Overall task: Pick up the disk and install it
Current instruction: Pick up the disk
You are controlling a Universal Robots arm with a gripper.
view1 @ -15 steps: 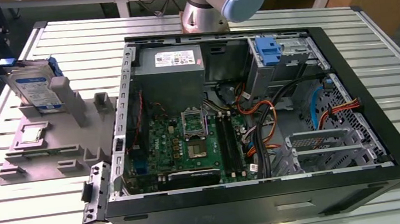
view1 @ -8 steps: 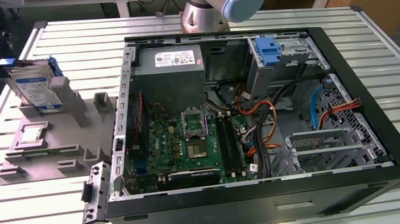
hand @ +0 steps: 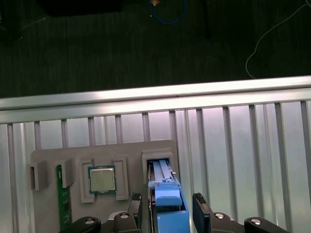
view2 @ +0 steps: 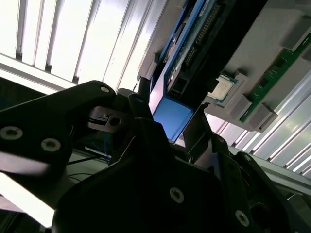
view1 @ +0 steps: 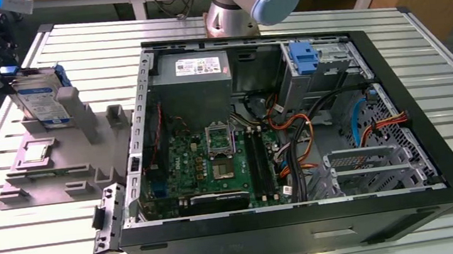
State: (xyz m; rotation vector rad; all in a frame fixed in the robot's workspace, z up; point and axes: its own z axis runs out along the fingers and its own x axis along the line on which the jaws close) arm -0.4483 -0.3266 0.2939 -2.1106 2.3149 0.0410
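Note:
The disk stands upright on edge in a slot of the grey holder, at the exterior view's left, outside the computer case. It is silver-grey with a white-and-blue label and a blue frame. My gripper is at the disk's far upper end. In the first wrist view the gripper straddles the disk's blue frame. One finger is on each side with a thin gap, so it is open. The second wrist view shows the gripper around the same blue end.
The open computer case fills the middle and right of the slatted metal table, with motherboard, cables, a blue bracket and a metal drive cage. The holder also carries a processor chip and a green memory stick.

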